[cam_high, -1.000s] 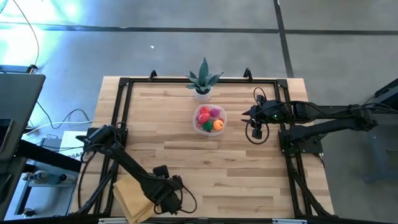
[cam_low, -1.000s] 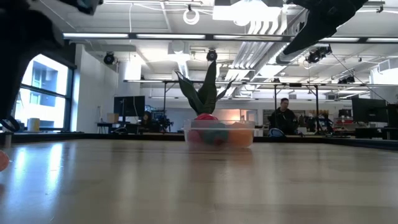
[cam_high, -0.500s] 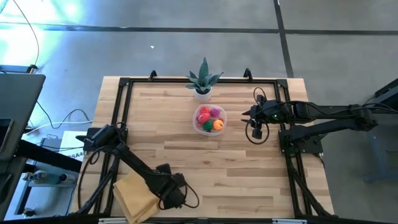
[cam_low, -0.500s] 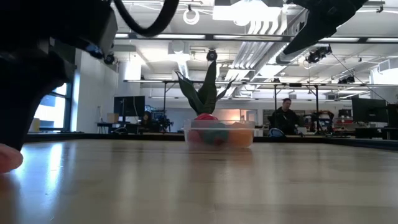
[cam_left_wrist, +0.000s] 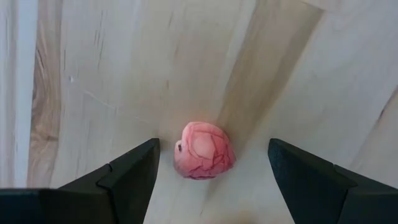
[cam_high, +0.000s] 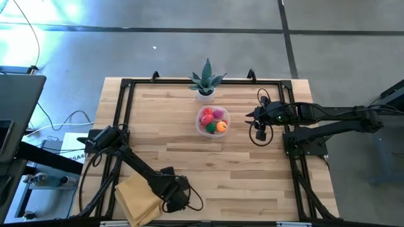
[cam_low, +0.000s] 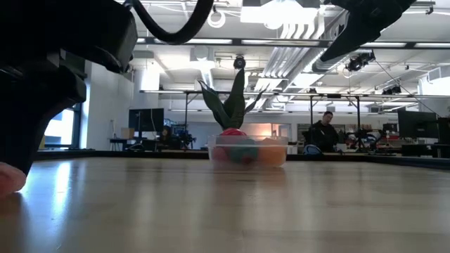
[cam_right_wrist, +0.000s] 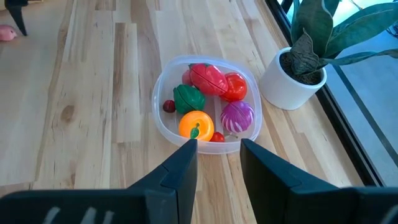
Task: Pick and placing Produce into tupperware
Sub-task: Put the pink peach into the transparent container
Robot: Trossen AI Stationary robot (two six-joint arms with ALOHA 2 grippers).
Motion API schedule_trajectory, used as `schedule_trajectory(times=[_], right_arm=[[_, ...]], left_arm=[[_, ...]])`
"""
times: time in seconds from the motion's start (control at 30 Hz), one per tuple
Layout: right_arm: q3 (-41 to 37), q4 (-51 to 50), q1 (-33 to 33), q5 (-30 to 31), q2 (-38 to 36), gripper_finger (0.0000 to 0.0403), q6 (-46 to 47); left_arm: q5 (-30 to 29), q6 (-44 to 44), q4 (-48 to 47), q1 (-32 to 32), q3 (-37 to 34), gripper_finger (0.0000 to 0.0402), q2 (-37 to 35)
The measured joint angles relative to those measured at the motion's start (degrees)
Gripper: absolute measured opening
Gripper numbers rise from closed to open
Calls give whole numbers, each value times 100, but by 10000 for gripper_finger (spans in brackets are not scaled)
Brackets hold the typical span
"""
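Note:
A pink toy produce piece (cam_left_wrist: 204,150) lies on the wood near the table's near edge; it also shows at the low view's left edge (cam_low: 7,179). My left gripper (cam_high: 176,197) (cam_left_wrist: 212,144) is open above it, one finger on either side, clear of it. The tupperware (cam_high: 213,122) (cam_right_wrist: 207,102) sits mid-table and holds red, green, orange and purple produce. My right gripper (cam_high: 254,117) (cam_right_wrist: 219,142) hovers open to the tupperware's right, touching nothing.
A potted plant in a white pot (cam_high: 206,82) stands just beyond the tupperware by the far edge. A folded yellow cloth (cam_high: 136,197) lies at the near-left corner beside my left arm. A black frame (cam_high: 123,113) runs around the table's edges. Bare wood spans the middle.
My left gripper has moved a little toward the table's right and come down over the pink piece, filling the low view's left side. The right arm and the tupperware have kept still.

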Motion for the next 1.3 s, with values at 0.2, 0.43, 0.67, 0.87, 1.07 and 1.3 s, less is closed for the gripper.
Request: schedule_trajectory(times=[0.2, 0.43, 0.67, 0.87, 1.07, 1.3], right_arm=[[0, 0, 0, 1, -2, 113, -1], [0, 2, 0, 1, -2, 113, -1], [0, 0, 0, 0, 0, 113, -2], [0, 2, 0, 1, 0, 113, 0], [0, 2, 0, 1, -1, 113, -1], [0, 2, 0, 0, -2, 113, 0]], left_arm=[[9, -44, -22, 102, 0, 291, 0], [131, -195, -36, 102, 0, 291, 0], [209, -360, -12, 138, -56, 289, -12], [247, -384, -18, 143, -92, 245, -22], [335, -460, -67, 150, -98, 196, -22], [381, -505, -71, 150, -103, 160, -22]])
